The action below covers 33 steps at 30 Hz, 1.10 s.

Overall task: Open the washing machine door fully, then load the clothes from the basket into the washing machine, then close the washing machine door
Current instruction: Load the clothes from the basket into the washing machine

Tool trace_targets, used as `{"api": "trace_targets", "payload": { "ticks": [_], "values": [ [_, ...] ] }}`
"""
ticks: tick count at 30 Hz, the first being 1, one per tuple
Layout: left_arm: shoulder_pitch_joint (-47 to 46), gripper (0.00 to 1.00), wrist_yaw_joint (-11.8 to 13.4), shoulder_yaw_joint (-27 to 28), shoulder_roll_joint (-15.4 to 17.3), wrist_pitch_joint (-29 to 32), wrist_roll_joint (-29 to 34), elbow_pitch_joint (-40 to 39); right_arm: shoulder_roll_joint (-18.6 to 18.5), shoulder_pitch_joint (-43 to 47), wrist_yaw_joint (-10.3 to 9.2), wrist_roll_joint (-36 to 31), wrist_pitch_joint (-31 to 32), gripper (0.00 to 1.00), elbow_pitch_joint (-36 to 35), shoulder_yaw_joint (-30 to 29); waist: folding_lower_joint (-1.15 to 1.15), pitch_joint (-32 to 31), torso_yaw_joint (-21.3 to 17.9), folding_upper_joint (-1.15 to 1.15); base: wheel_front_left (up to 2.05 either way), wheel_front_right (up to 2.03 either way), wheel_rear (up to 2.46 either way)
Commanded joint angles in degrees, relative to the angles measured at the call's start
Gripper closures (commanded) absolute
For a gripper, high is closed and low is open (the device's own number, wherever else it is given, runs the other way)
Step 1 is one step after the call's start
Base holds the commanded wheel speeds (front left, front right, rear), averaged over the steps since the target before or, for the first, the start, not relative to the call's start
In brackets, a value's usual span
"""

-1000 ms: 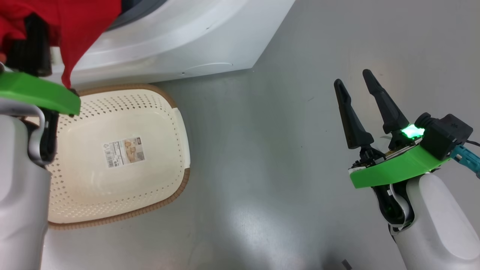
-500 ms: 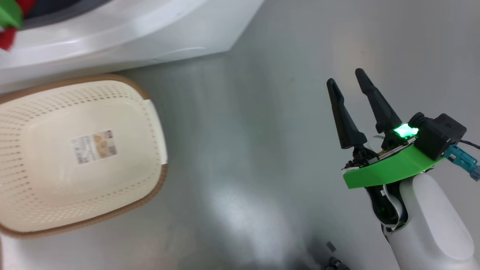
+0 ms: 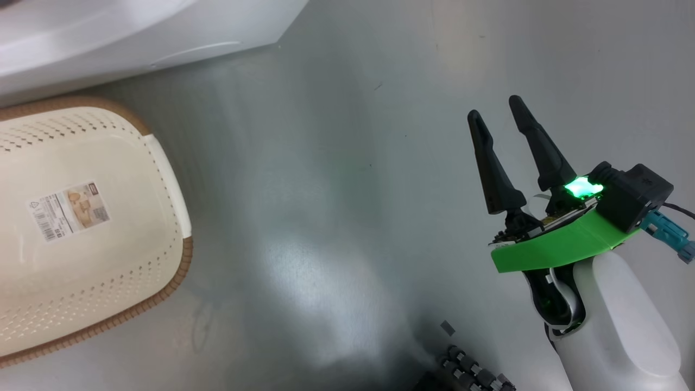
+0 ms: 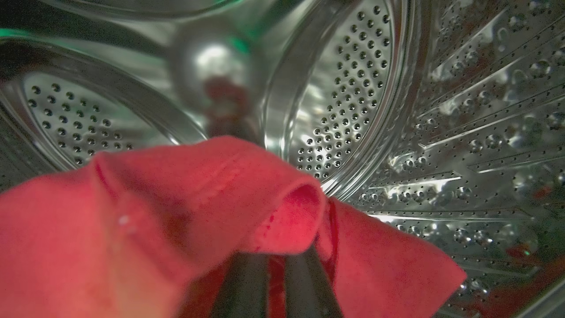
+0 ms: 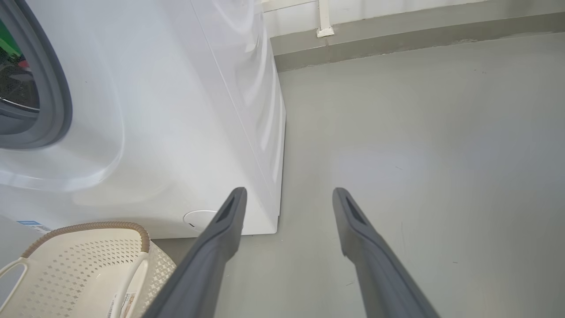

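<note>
Left gripper (image 4: 276,265) is seen clamped on red clothes (image 4: 176,207), with the steel drum (image 4: 353,88) all around and ahead; cloth draped over the fingers (image 4: 245,287) may be dragged back out on withdrawal; right gripper (image 3: 494,108), spread and unladen, is held well right of the basket (image 3: 168,179).

Panned right at the head since a second ago; logged as camera motion, not motion of things. Slid the basket (image 3: 187,255) to the left edge of that view, partly cut off, and the washing machine (image 3: 108,38) into the far-left corner. Picked up a dark ribbed part (image 3: 467,374) at the near edge. Carried the clothes (image 4: 176,212) off from above the basket, in front of the machine's opening. Now inside the steel drum (image 4: 353,88), clamped in the left pincer (image 4: 276,269), red folds draped over both fingers.
</note>
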Motion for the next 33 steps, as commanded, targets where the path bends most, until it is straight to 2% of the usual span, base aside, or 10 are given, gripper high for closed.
{"api": "trace_targets", "payload": {
  "ticks": [1,7,8,10,11,12,22,33],
  "values": [
    [-0.7,1.00,0.9,0.6,2.4,-0.4,0.4,-1.5,0.2,1.2,0.09,-0.2,-0.3,0.00,-1.3,0.9,0.00,0.5,-0.3,0.00,0.00,0.00,0.00],
    [1.7,1.00,1.0,1.1,0.9,-0.5,-0.1,1.7,0.4,0.9,0.09,-0.3,-0.3,0.00,-0.8,1.3,0.00,0.0,0.4,0.00,0.00,0.00,0.00],
    [1.7,0.86,0.8,0.9,0.7,-0.5,-0.1,2.8,0.4,0.8,0.09,-0.3,-0.3,0.00,-0.8,1.3,0.00,-0.1,0.5,0.00,0.00,0.00,0.00],
    [1.7,0.49,0.5,0.7,0.2,-0.3,-0.4,5.2,0.3,0.8,0.09,-0.3,-0.3,0.00,-0.6,1.4,0.00,-0.2,0.8,0.00,0.00,0.00,0.00],
    [1.6,0.08,0.4,0.5,0.0,-0.3,-0.4,6.2,0.3,0.7,0.09,-0.3,-0.3,0.00,-0.6,1.4,0.00,-0.3,0.9,0.00,0.00,0.00,0.00],
    [1.5,0.00,0.3,0.3,-0.2,0.0,-0.5,7.2,0.3,0.7,0.09,-0.3,-0.3,0.00,-0.5,1.4,0.00,-0.5,1.0,0.00,0.00,0.00,0.00],
    [3.1,0.00,-0.4,0.1,-1.9,-0.2,-2.1,11.8,0.1,0.6,0.09,-0.2,-0.3,0.00,0.1,1.3,0.00,-3.3,2.4,0.00,0.00,0.00,0.00],
    [10.8,0.00,-1.5,0.8,-2.7,-0.5,-3.6,7.3,-1.1,0.8,0.09,-0.1,-0.3,0.00,0.5,1.2,0.00,-7.5,5.1,0.00,0.00,0.00,0.00]
  ]
}}
